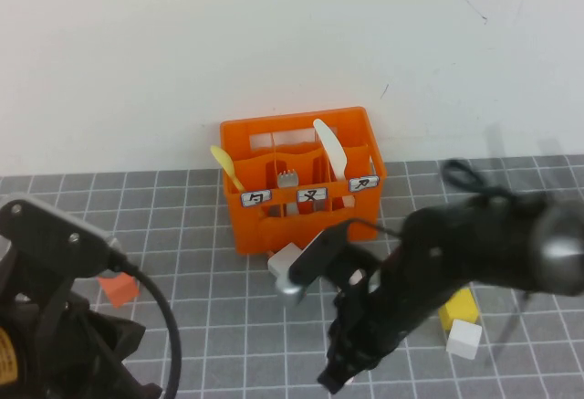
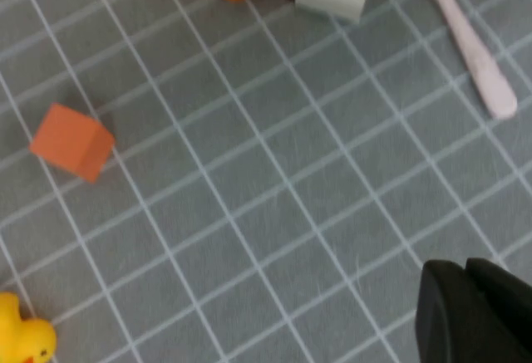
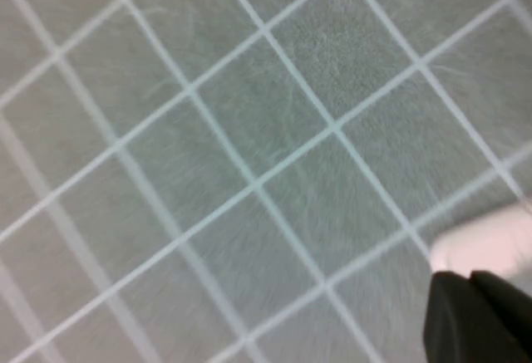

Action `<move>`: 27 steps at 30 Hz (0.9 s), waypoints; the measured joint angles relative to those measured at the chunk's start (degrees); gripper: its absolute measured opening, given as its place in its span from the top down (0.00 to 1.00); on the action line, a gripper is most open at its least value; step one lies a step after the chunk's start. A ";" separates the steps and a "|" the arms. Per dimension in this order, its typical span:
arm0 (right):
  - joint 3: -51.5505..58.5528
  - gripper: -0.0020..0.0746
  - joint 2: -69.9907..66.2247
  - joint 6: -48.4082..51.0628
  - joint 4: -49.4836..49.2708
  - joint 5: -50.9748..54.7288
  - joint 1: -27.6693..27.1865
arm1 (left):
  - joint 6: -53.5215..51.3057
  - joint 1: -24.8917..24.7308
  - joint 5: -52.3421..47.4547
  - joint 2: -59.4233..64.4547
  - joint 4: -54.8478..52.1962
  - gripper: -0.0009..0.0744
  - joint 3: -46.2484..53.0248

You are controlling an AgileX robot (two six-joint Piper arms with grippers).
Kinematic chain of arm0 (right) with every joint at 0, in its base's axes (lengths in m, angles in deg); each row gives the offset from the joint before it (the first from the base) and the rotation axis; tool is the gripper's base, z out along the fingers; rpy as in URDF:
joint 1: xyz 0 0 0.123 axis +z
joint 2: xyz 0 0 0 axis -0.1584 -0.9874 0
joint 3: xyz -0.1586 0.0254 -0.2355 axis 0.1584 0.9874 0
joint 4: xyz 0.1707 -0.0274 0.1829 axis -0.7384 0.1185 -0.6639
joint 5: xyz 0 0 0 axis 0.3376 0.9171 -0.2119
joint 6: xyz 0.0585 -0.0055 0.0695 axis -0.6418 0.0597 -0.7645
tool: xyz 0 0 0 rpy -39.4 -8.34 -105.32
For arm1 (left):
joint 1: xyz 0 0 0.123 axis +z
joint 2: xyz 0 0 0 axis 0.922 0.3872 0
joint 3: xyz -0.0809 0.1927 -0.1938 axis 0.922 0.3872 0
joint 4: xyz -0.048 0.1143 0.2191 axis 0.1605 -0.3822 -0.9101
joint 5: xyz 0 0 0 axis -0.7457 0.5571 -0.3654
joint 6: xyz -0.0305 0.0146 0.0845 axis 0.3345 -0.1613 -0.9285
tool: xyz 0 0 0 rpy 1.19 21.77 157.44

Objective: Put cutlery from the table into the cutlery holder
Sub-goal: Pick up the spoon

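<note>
Three white labels on orange cutlery holder (image 1: 302,180), characters readable. Left gripper (image 2: 474,313) over table (image 2: 249,213); right gripper (image 3: 478,317) beside pink spoon (image 2: 465,35). Jaws: both shut.

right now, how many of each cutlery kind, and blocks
knives: 1, white knife in crate
spoons: 2, yellow spoon in crate, pink spoon on table
forks: 1, grey fork
blocks: 4, orange block, pale block, yellow block, white block
total: 8
left gripper over table; right gripper by pink spoon
</note>
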 joint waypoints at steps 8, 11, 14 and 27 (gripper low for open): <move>-5.63 0.98 -9.15 0.00 -0.49 -2.45 0.86 | 0.15 0.00 4.16 -0.98 -0.07 0.99 1.61; -7.53 0.98 -11.55 -0.24 -0.49 -1.69 0.90 | 0.15 0.00 5.51 -0.98 -0.07 0.99 1.96; -8.13 0.98 -13.25 -2.94 0.48 -0.55 0.90 | 0.15 0.00 5.62 -0.98 -0.07 0.99 1.96; -8.72 0.98 -12.82 -20.66 24.58 4.25 0.90 | 0.15 0.00 5.69 -0.98 -0.07 0.99 1.96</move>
